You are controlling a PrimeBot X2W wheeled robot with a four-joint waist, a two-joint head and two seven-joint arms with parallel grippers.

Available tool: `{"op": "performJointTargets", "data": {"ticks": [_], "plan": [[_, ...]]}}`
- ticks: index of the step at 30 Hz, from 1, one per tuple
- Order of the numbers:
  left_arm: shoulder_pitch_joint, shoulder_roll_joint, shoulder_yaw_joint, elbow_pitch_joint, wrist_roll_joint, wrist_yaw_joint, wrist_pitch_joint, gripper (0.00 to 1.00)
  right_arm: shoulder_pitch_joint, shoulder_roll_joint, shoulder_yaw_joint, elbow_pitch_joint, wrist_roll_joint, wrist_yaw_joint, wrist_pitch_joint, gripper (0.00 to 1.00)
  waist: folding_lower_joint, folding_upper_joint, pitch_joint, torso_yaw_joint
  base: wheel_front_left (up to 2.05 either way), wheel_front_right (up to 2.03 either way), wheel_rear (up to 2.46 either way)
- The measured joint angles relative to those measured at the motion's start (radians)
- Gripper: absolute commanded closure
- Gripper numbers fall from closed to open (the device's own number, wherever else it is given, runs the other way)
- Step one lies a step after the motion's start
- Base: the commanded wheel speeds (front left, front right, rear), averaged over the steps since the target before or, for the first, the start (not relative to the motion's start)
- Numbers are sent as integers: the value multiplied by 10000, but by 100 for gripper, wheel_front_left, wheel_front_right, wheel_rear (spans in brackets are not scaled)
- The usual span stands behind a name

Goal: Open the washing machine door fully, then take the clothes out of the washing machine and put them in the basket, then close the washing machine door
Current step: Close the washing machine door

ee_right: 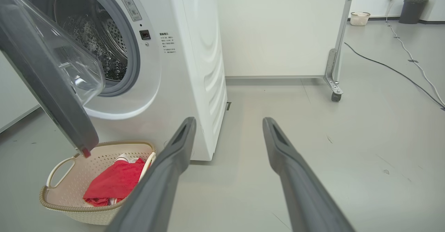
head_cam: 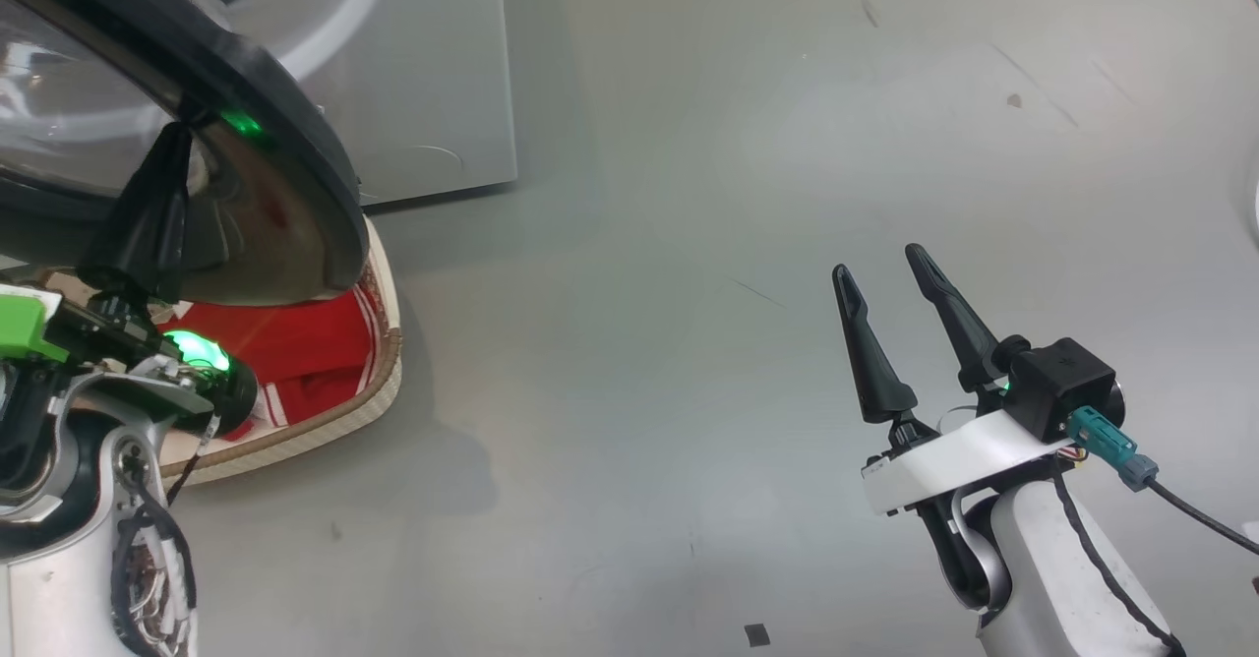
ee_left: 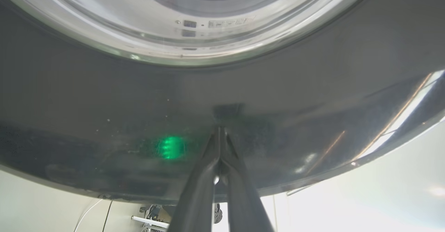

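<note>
My left tool [ee_left: 219, 130] is clenched, tips pressed against the door [ee_left: 104, 96] on its glossy black rim. The door is stiff, hinged and slick (no lip here to pinch), so I judge a steady push on the rim suits better than a grasp. My right tool [head_cam: 877, 261] hangs released over the floor [head_cam: 639, 293], well apart. Under the half-open door sits the basket [ee_right: 83, 218] holding the clothes [ee_right: 114, 181]; it may catch the swing. Beyond, the washer [ee_right: 194, 51] shows a drum [ee_right: 104, 41] that looks empty.
</note>
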State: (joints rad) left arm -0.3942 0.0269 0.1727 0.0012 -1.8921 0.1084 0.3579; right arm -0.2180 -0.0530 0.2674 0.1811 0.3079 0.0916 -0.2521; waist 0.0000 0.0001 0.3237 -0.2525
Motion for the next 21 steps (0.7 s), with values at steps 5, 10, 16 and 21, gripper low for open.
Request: {"op": "performJointTargets", "data": {"ticks": [5,10,16,21], "plan": [[-280,58,128,125,2,0,-165,100,-19,13,21,-44,90,-79,0,0,0,0,176,-559,0,0,0],[-559,73,-23,293,100,-2,-176,100,-47,40,-84,-105,104,-228,0,0,0,0,318,-942,0,0,0],[-759,75,-209,546,418,-192,-230,100,-47,44,-240,-146,100,-255,0,0,0,0,345,-939,0,0,0],[-759,75,-313,690,472,-362,-157,100,-47,50,-301,-146,59,-259,0,0,0,0,253,-772,0,0,0]]}}
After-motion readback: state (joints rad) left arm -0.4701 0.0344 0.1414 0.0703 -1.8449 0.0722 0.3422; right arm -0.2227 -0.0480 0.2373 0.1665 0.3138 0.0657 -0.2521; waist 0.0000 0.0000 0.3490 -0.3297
